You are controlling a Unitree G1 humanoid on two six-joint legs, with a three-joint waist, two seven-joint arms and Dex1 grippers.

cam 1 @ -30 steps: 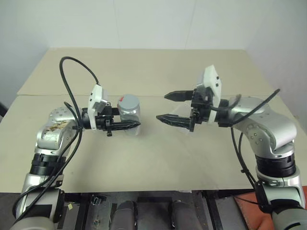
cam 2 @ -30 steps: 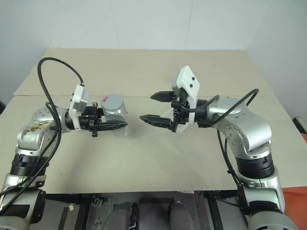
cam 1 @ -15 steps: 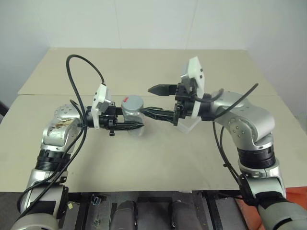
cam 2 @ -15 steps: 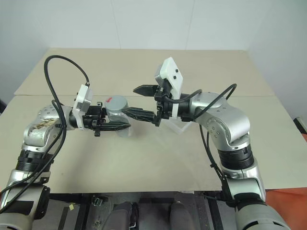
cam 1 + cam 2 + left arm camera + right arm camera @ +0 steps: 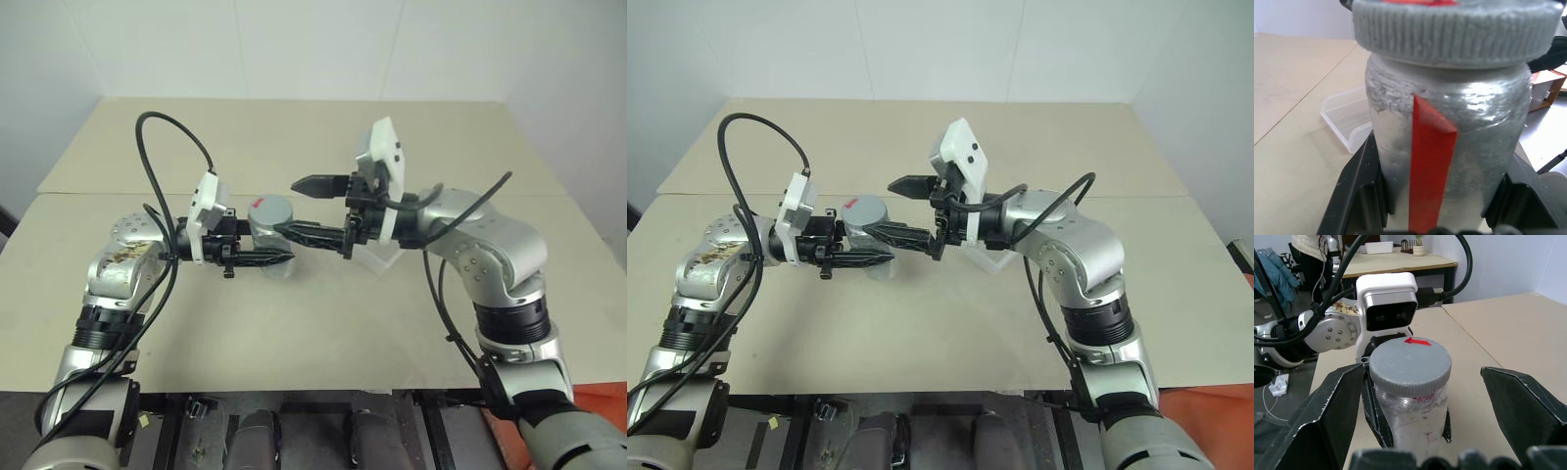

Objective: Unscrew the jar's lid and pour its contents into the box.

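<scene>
Between my two grippers above the table, I see the silvery-grey red-striped jar (image 5: 271, 227) upright, clamped in the left gripper (image 5: 263, 257), its round grey ribbed lid (image 5: 1410, 363) between the right gripper's (image 5: 299, 206) wide-open fingers.

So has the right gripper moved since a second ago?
Yes. The right gripper has swung toward the robot's left, its open fingers now either side of the lid, away from the box.

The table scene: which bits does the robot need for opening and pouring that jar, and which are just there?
Needed:
jar, gripped by left gripper
lid, still on
clear box
right gripper, open around the lid

Just there:
table
background desk
</scene>
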